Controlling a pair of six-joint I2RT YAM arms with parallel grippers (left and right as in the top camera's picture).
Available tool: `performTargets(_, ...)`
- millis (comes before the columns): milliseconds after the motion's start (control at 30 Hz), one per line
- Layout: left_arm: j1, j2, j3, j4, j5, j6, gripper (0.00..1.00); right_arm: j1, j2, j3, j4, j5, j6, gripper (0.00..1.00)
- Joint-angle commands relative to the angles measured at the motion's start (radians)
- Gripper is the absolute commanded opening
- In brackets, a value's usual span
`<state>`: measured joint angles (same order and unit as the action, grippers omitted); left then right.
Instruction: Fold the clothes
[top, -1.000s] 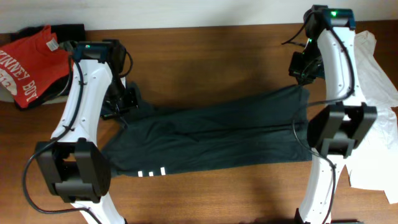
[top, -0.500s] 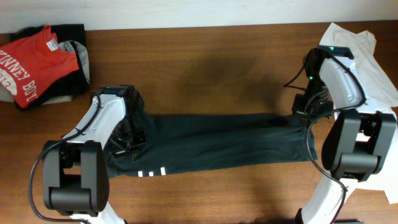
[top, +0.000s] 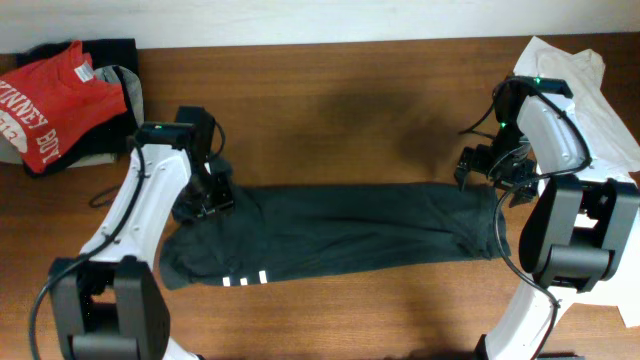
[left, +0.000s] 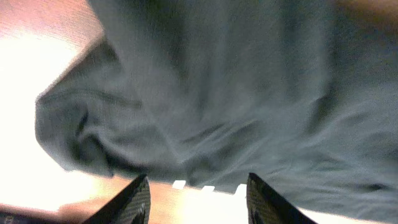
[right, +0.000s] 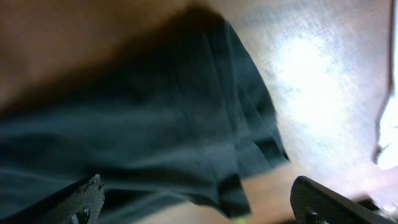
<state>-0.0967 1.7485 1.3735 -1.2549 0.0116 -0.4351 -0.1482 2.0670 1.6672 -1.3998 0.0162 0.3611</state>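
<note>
The clothes, a dark charcoal T-shirt (top: 340, 230), lie folded into a long band across the middle of the table, with three short white stripes (top: 245, 278) on the front left edge. My left gripper (top: 210, 190) hovers over the shirt's left end. In the left wrist view its jaws (left: 199, 205) stand apart with nothing between them, and the fabric (left: 217, 93) and the stripes (left: 205, 186) lie below. My right gripper (top: 488, 168) is at the shirt's right end. It stands wide open (right: 208, 205) above the cloth's corner (right: 161, 124) and holds nothing.
A red T-shirt with white lettering (top: 50, 105) lies on a dark pile at the back left corner. A plain white shirt (top: 600, 95) is spread at the right edge, behind and beside the right arm. Bare wooden tabletop (top: 340, 110) stretches behind the dark shirt.
Both grippers carried the shirt's far edge forward over the near part, then opened and let go. The shirt is now a narrower band, and both grippers are lower than at first.
</note>
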Motion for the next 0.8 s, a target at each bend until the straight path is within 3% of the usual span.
performTargets(0,-0.046,-0.015,0.010,0.019,0.011,0.013,0.48,-0.003,-0.018,-0.002,0.055,-0.036,0.075,0.99)
performTargets(33,-0.076,-0.014,0.009,0.044,0.011,0.035,0.48,-0.003,-0.017,-0.002,0.068,-0.035,0.075,0.99)
performTargets(133,-0.150,-0.014,-0.002,0.050,0.007,0.036,0.12,0.004,-0.017,-0.023,0.061,-0.060,0.027,0.94)
performTargets(167,-0.150,-0.014,-0.010,0.051,0.007,0.036,0.06,0.012,-0.017,-0.041,0.067,-0.077,-0.023,0.76)
performTargets(200,-0.150,-0.013,-0.025,0.061,-0.002,0.035,0.01,0.026,-0.017,-0.061,0.073,-0.077,-0.048,0.49)
performTargets(233,-0.149,-0.013,-0.040,0.077,-0.018,0.035,0.01,0.038,-0.017,-0.078,0.080,-0.082,-0.055,0.22)
performTargets(267,-0.150,-0.013,-0.074,0.119,-0.019,0.035,0.01,0.058,-0.017,-0.102,0.098,-0.116,-0.066,0.04)
performTargets(467,-0.149,0.011,-0.171,0.192,-0.019,0.033,0.01,0.136,-0.016,-0.120,0.142,-0.144,-0.095,0.04)
performTargets(500,-0.149,0.020,-0.201,0.192,-0.020,-0.014,0.01,0.142,-0.016,-0.130,0.142,-0.144,-0.095,0.04)
performTargets(667,-0.041,0.025,-0.344,0.270,-0.036,-0.024,0.01,0.142,-0.016,-0.346,0.393,-0.144,-0.031,0.04)
performTargets(767,0.024,0.026,-0.347,0.256,-0.029,-0.024,0.01,0.142,-0.016,-0.373,0.426,-0.143,-0.009,0.05)
